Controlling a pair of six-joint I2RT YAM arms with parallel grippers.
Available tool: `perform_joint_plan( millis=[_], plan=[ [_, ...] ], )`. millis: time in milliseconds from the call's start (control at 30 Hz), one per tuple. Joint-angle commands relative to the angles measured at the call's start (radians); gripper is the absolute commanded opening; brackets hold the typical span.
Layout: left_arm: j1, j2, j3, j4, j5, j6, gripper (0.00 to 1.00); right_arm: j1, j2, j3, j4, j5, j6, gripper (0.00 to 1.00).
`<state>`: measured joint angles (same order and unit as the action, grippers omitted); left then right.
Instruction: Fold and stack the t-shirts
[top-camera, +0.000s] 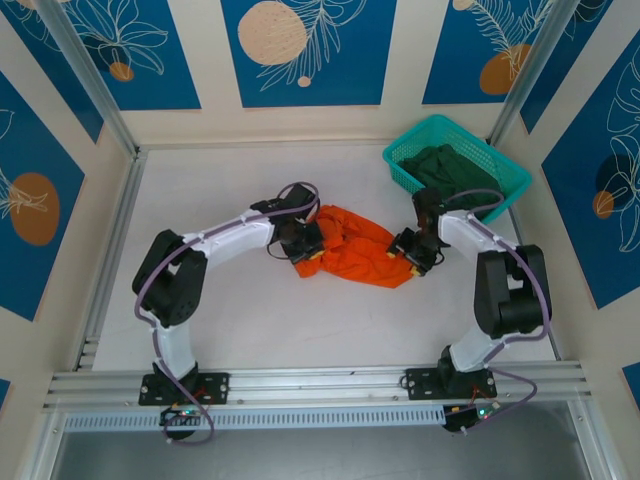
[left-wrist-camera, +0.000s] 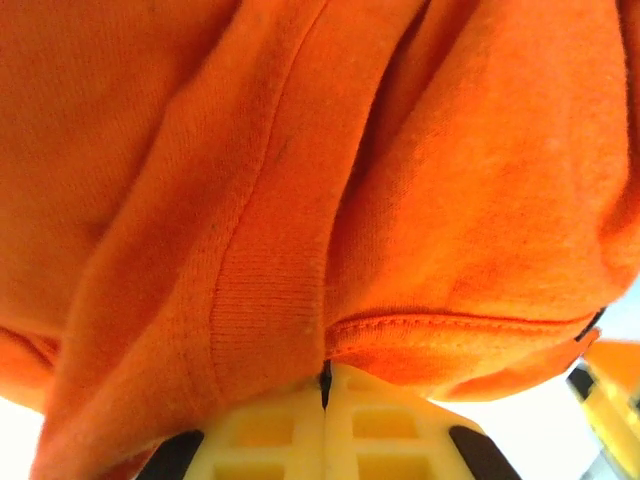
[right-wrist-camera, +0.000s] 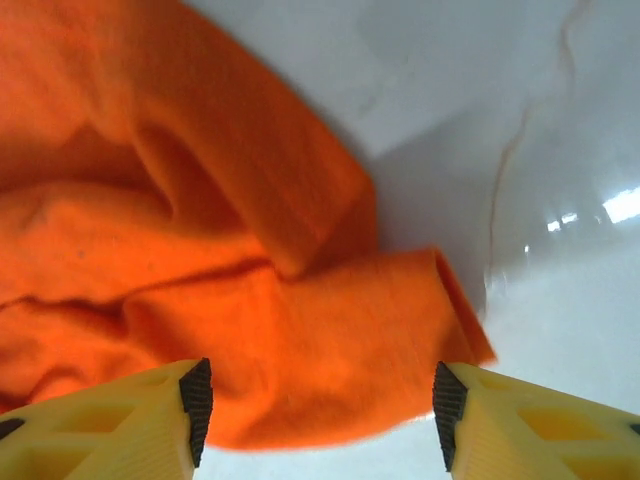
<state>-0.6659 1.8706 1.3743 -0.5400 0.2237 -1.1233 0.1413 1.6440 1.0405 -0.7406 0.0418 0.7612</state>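
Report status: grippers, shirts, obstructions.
Left gripper shut on orange t-shirt. Right gripper open, straddling its edge. Green t-shirt bunched in teal basket. No obstruction seen.

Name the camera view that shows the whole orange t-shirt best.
Top external: the orange t-shirt shows whole, crumpled. Left wrist gives a close-up of a seam; right wrist, one rumpled corner.

A bright orange soft cloth t-shirt lies crumpled in a wrinkled heap mid-table. A dark green cloth t-shirt sits bunched inside a teal plastic mesh basket, far right.
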Motion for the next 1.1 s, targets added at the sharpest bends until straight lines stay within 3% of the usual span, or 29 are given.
perform_joint_plan(
  millis=[0,167,233,333,433,533,667,867,967,1067],
  plan=[
    [0.062,-0.029,0.075,-0.117,-0.002,0.193,0.00,-0.003,0.092,0.065,0.007,0.016,-0.044,0.57],
    [0.173,-0.183,0.062,-0.216,-0.090,0.419,0.00,0.040,0.184,0.093,0.006,0.042,-0.071,0.35],
    [0.229,-0.249,0.016,-0.214,-0.098,0.456,0.00,0.049,0.202,0.096,0.009,0.015,-0.074,0.21],
    [0.306,-0.309,-0.050,-0.184,-0.041,0.449,0.00,0.067,0.206,0.100,0.000,0.026,-0.063,0.09],
    [0.318,-0.324,-0.084,-0.147,0.036,0.435,0.04,0.085,0.178,0.117,-0.013,0.041,-0.059,0.07],
    [0.294,-0.289,-0.097,-0.094,0.168,0.388,0.38,0.096,0.151,0.125,-0.027,0.040,-0.055,0.05],
    [0.216,-0.206,-0.064,-0.071,0.259,0.286,0.53,0.105,0.117,0.107,-0.047,0.044,-0.042,0.04],
    [0.161,-0.147,-0.052,0.010,0.287,0.033,0.63,0.120,0.059,0.048,-0.048,0.026,-0.006,0.04],
    [0.134,-0.116,-0.058,0.052,0.279,-0.084,0.63,0.134,0.036,0.029,-0.047,0.025,0.007,0.03],
    [0.091,-0.063,-0.026,0.038,0.272,-0.117,0.59,0.143,0.016,0.015,-0.049,0.029,0.019,0.04]
  ],
)
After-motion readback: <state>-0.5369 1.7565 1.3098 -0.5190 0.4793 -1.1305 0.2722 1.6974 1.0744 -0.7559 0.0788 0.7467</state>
